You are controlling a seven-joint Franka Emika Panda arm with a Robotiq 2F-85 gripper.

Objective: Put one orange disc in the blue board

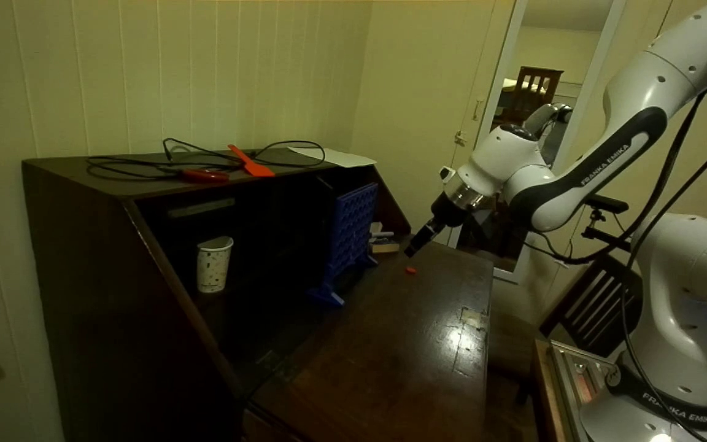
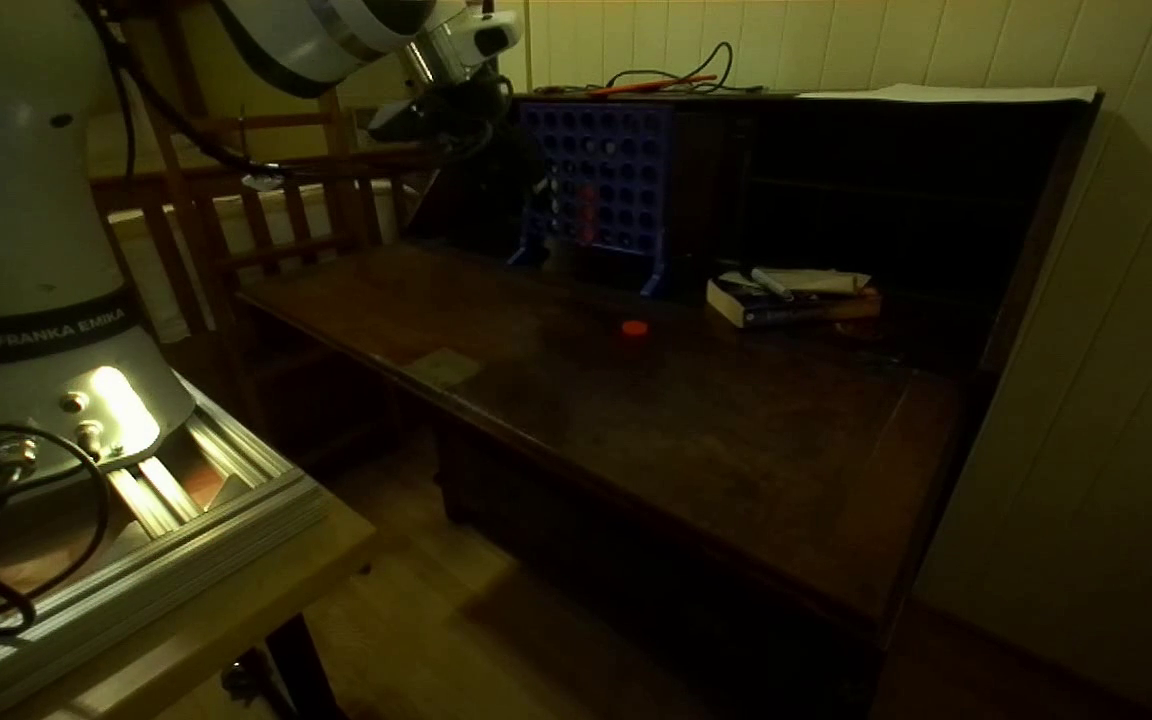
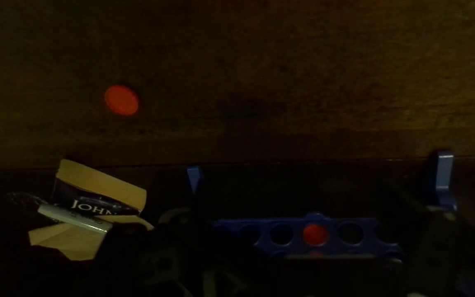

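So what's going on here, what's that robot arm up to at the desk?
A robot arm is meant to put one orange disc in the upright blue board. Nothing is gripped yet: its open end effector hangs above the desk, and the disc lies flat on it. Other orange discs already show in the board.

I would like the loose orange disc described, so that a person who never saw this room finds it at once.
Find the dark wooden desk, where a blue board with holes stands upright. In front of this board, near the book, lies one small round orange disc. Unlike the similar discs sitting in the board's holes, it lies loose and flat on the wood.
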